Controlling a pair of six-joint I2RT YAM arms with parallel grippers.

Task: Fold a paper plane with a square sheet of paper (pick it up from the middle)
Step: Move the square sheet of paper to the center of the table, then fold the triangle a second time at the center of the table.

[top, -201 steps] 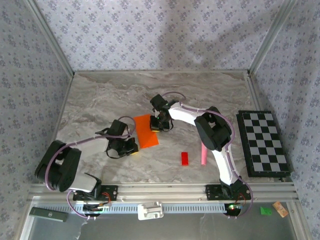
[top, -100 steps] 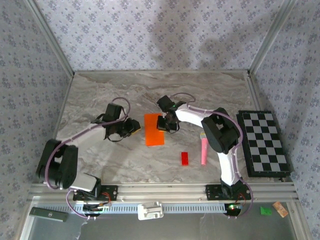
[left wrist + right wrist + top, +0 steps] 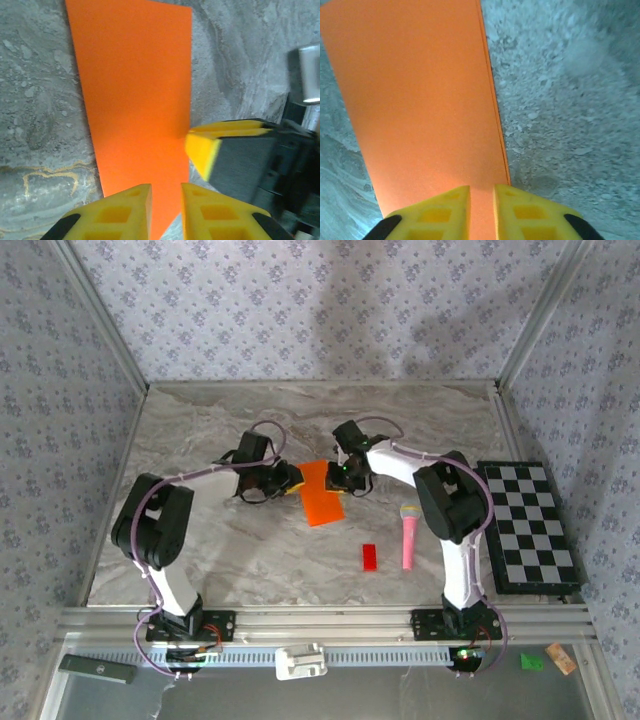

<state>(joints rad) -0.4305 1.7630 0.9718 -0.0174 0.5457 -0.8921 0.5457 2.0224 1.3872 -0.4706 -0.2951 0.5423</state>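
The square sheet of paper lies flat on the marble table as a bright orange rectangle, with a doubled edge along one long side. My left gripper sits low at its left edge. Its yellow jaws stand slightly apart over the sheet, so the left gripper is open and holds nothing. My right gripper is at the middle of the sheet's right edge. One of its yellow fingertips touches the paper's edge. The right gripper is narrowly open above the sheet.
A small red block and a pink toy microphone lie in front of the paper. A checkerboard lies at the table's right edge. Patterned walls and aluminium posts enclose the table.
The left gripper has swung from the paper's lower left to its left edge. The paper has slid and turned rightward with the right gripper. Both pairs of jaws have parted slightly.
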